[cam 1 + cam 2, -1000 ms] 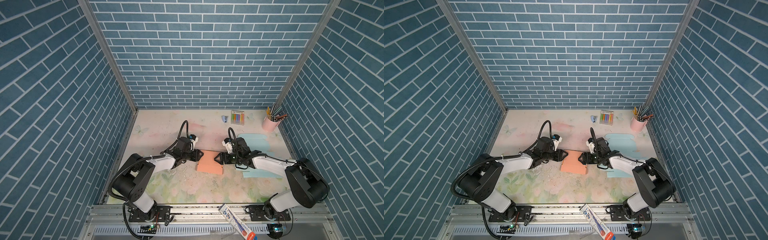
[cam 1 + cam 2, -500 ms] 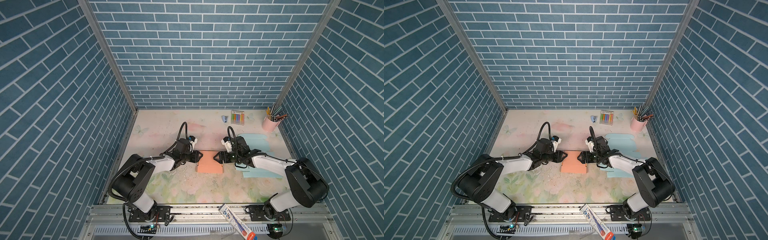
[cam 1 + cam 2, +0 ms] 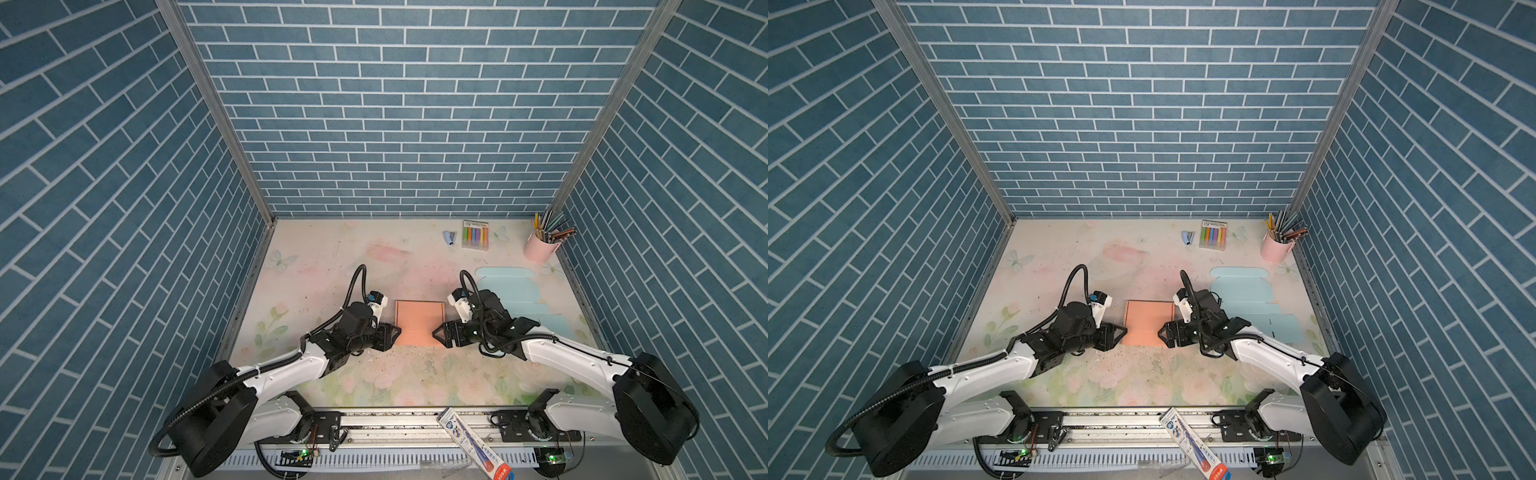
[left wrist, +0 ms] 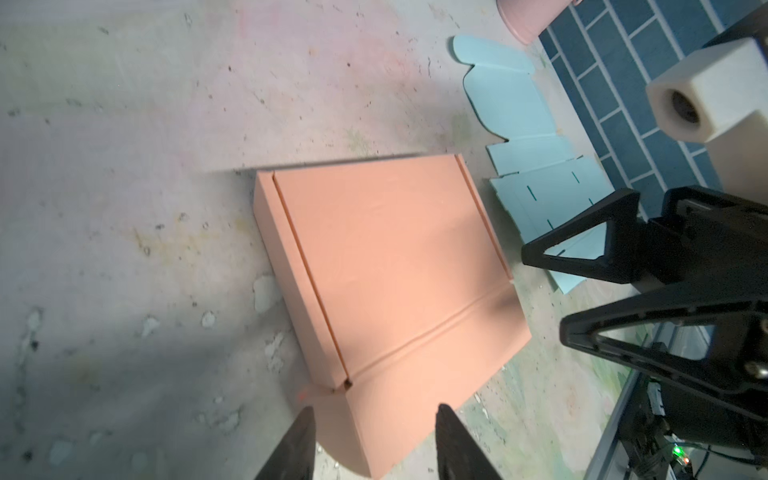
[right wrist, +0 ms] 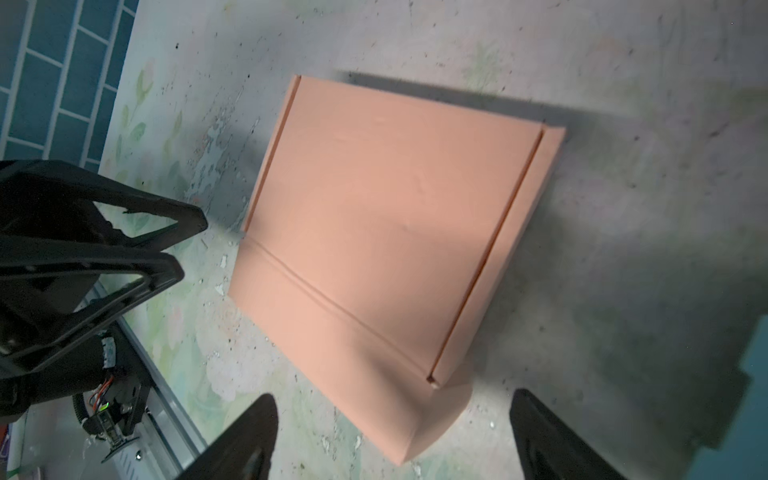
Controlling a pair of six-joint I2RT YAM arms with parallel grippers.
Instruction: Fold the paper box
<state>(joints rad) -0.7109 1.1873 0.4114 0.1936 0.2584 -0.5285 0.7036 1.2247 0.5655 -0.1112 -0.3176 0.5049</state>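
The paper box (image 3: 419, 322) is orange and lies flat on the table (image 3: 332, 257), lid down. One flap is unfolded on its robot-facing side. A flat pale blue sheet (image 3: 519, 299) lies just beside the box on the right arm's side.

Key relation: the left gripper (image 3: 395, 334) and the right gripper (image 3: 437, 336) face each other across the box. Each sits at one end of the crease where the flap joins the body. With the flap out, the box's long axis runs from the robot toward the back wall, and the crease runs crosswise from arm to arm. Both arms are about equally near. In both top views each tip sits at a box edge, the left at the left edge and the right at the right.

Fingers: the left jaws stand moderately apart and the right jaws wide. Neither clamps anything.

What the views add:
- In the left wrist view, the flap's corner lies between the left gripper's fingers (image 4: 305, 440).
- In the right wrist view, the opposite flap corner shows in the gap of the right gripper (image 5: 392, 399), with a small tab at the crease end.
- The top views lose the tab and the slits along the side walls. They do show the two arms mirrored about the box.

Whether either tip touches the card or hovers over it cannot be told from here. It is probably just beside.

My guess at the next step is lifting the flap about the crease, so both tips need to get under the flap edge.
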